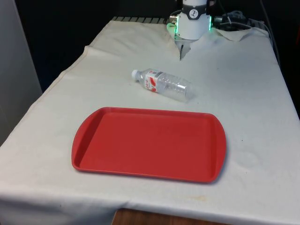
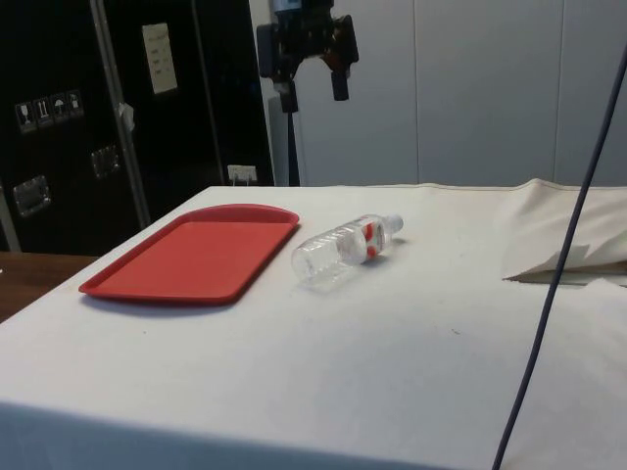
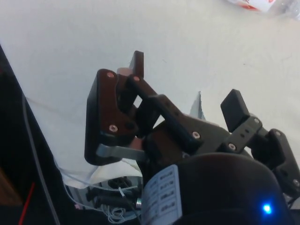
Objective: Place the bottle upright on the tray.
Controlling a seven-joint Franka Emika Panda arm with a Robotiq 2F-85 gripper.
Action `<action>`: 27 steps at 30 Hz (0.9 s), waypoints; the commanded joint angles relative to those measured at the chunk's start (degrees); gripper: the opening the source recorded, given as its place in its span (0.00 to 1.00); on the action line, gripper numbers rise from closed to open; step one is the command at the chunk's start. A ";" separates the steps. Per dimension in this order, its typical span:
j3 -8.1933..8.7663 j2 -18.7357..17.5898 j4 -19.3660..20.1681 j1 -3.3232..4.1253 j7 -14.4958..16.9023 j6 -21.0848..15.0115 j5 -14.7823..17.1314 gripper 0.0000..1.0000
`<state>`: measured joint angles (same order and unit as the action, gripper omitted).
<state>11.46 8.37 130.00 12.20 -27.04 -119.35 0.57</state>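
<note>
A clear plastic bottle (image 1: pixel 165 85) with a white cap and a red-and-white label lies on its side on the white cloth, just beyond the far edge of the red tray (image 1: pixel 150 145). From the side, the bottle (image 2: pixel 345 250) rests to the right of the tray (image 2: pixel 196 259), its cap pointing away from it. My gripper (image 2: pixel 315 93) hangs high above the table, over the far side of the bottle and well clear of it. Its black fingers (image 3: pixel 136 65) stand open with nothing between them. A bit of the bottle's label (image 3: pixel 251 3) peeks in past the gripper (image 3: pixel 185 86).
The cloth is rucked into a fold (image 1: pixel 181 50) near the robot's base and bunched at the far corner (image 1: pixel 239 32). A dark cable (image 2: pixel 563 255) crosses the side view. Bare cloth lies all around the tray.
</note>
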 commanded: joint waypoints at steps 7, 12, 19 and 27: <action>-0.11 -0.11 0.29 0.00 -3.61 -0.74 0.11 1.00; -0.11 -0.23 0.34 -0.06 -5.16 -0.92 0.06 1.00; 0.17 -0.52 0.80 -0.29 -7.28 -2.12 -1.15 1.00; 0.34 -0.86 1.66 -0.52 -9.80 -4.70 -2.98 1.00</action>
<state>11.86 7.45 131.32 11.86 -36.21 -122.96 -1.83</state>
